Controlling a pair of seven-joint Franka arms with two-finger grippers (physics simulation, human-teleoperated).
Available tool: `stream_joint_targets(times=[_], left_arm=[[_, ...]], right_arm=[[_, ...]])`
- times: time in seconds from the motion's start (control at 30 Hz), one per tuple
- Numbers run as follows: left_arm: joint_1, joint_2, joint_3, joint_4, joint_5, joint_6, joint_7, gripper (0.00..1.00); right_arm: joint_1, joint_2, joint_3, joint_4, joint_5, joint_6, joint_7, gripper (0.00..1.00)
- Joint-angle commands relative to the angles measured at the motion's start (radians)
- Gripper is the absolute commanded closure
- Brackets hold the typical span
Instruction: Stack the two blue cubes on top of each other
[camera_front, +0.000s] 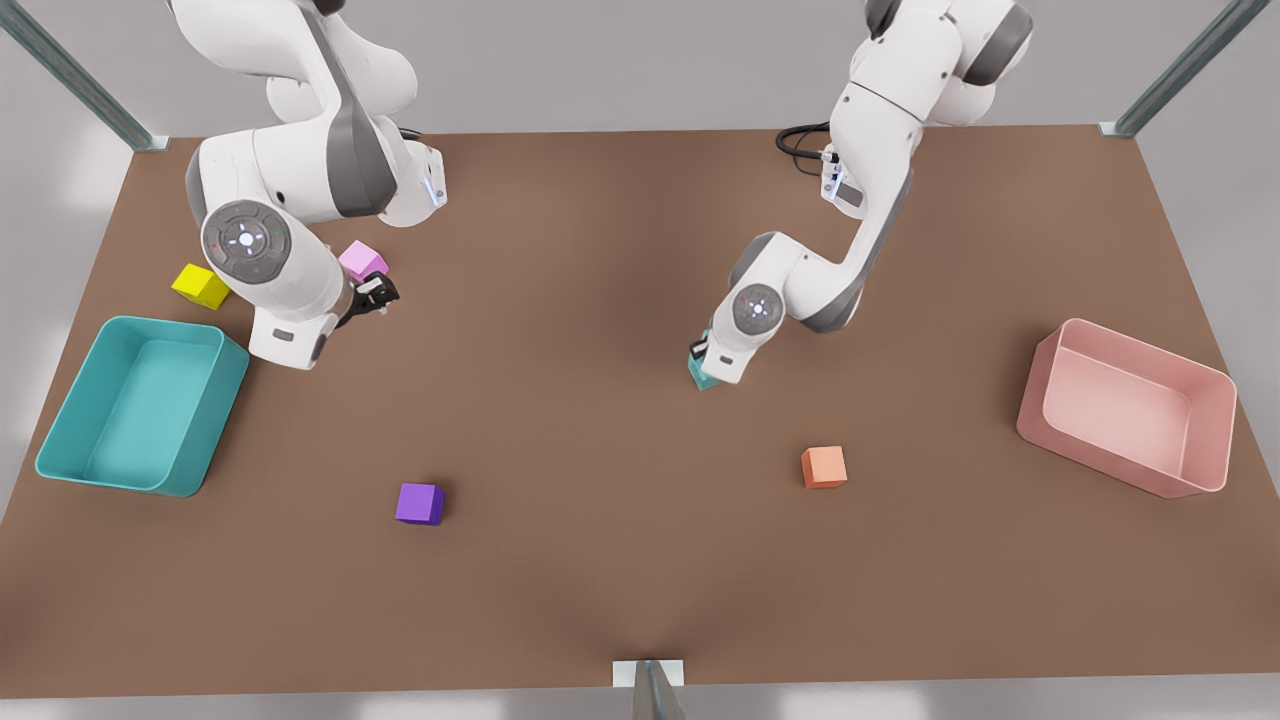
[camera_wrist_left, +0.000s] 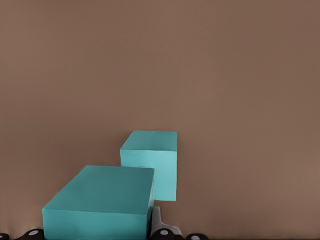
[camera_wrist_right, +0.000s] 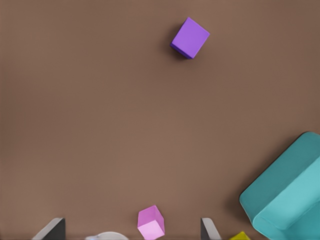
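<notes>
Teal cube (camera_wrist_left: 100, 202) in left pincer (camera_wrist_left: 95, 235)

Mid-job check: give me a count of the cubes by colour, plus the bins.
Teal cubes: 2, one held by the left gripper, one on the table
Pink cube: 1
Yellow cube: 1
Purple cube: 1
Orange cube: 1
Bins: 2, teal, pink
Total: 8

Two teal cubes (camera_wrist_left: 100, 202) (camera_wrist_left: 152, 162), four other cubes (pink (camera_front: 362, 260), yellow (camera_front: 200, 286), purple (camera_front: 419, 503), orange (camera_front: 824, 467)), two bins (camera_front: 75, 420) (camera_front: 1040, 400).

Left tool (camera_front: 703, 362) low, seemingly gripping, right tool (camera_front: 375, 295) spread, waiting
</notes>
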Motion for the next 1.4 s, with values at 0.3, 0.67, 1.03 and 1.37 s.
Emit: stream_joint_targets(times=[0.3,0.67,1.03,1.37], left_arm=[[0.009,0.031,-0.026,0.003,-0.007,0.09,-0.141,0.39],[0.013,0.039,-0.024,0.001,-0.004,0.112,-0.14,0.0],[0.027,0.037,-0.024,0.014,-0.001,0.112,-0.14,0.0],[0.064,0.02,-0.024,0.035,0.001,0.084,-0.14,0.0]], right_arm=[[0.0,-0.001,0.0,-0.007,0.004,-0.001,-0.016,0.0],[0.0,-0.001,0.0,-0.015,0.007,0.0,-0.014,0.0],[0.0,-0.001,0.0,-0.015,0.007,0.0,-0.014,0.0],[0.0,-0.001,0.0,-0.015,0.007,0.003,-0.014,0.0]])
